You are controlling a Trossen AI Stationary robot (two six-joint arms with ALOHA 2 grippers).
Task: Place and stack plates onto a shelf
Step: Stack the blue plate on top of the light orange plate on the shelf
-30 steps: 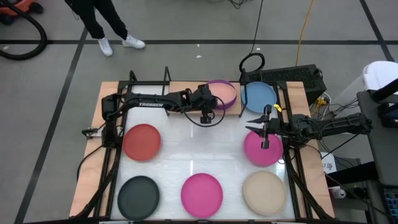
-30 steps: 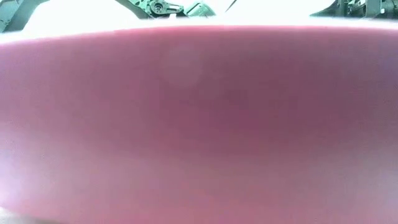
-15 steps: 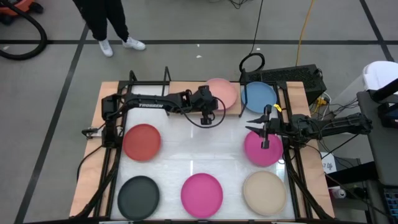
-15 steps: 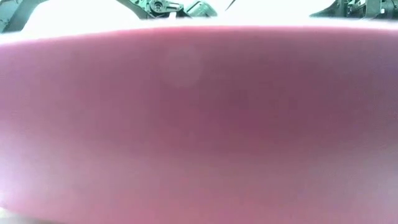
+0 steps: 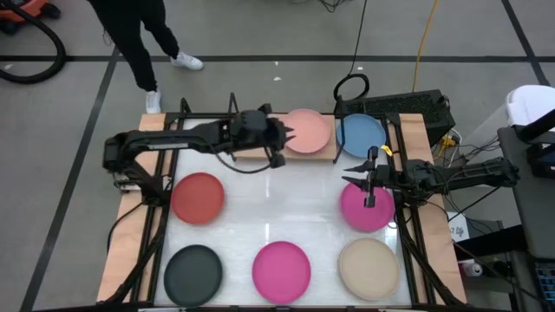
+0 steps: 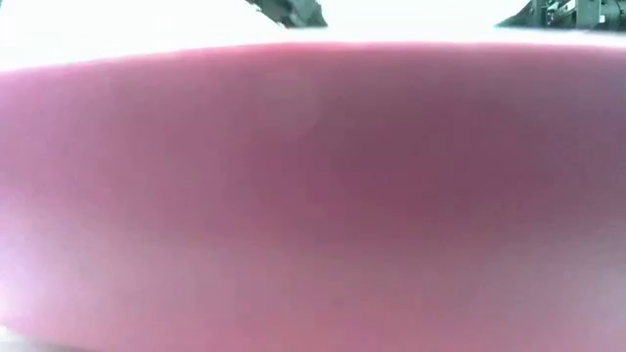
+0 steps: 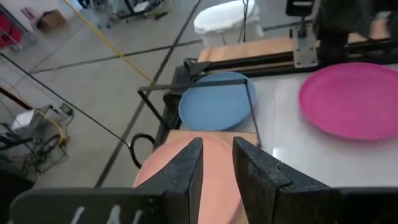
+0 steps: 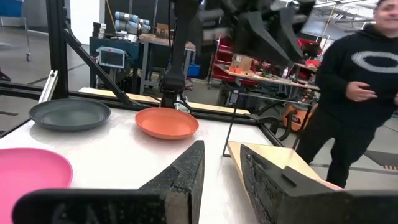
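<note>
In the high view a light pink plate (image 5: 309, 130) lies flat on the wood shelf (image 5: 323, 155) at the table's far edge; no purple plate shows. The blue plate (image 5: 362, 134) lies just right of it. On the table lie red (image 5: 198, 198), black (image 5: 192, 270), magenta (image 5: 281, 269), beige (image 5: 368, 267) and a second magenta plate (image 5: 364, 208). My left gripper (image 5: 276, 144) hovers just left of the pink plate (image 7: 211, 180), narrowly open and holding nothing. My right gripper (image 5: 371, 179) waits narrowly open over the far rim of the right magenta plate.
A magenta plate (image 6: 313, 196) close to the camera fills the low view. A person (image 5: 139, 35) walks on the floor beyond the far left corner and shows in the right wrist view (image 8: 360, 81). Black frame rails run along the table's left and right sides.
The pink plate has come down flat on the shelf. My left gripper has then drawn back from it toward the table's left. The right arm has kept still.
</note>
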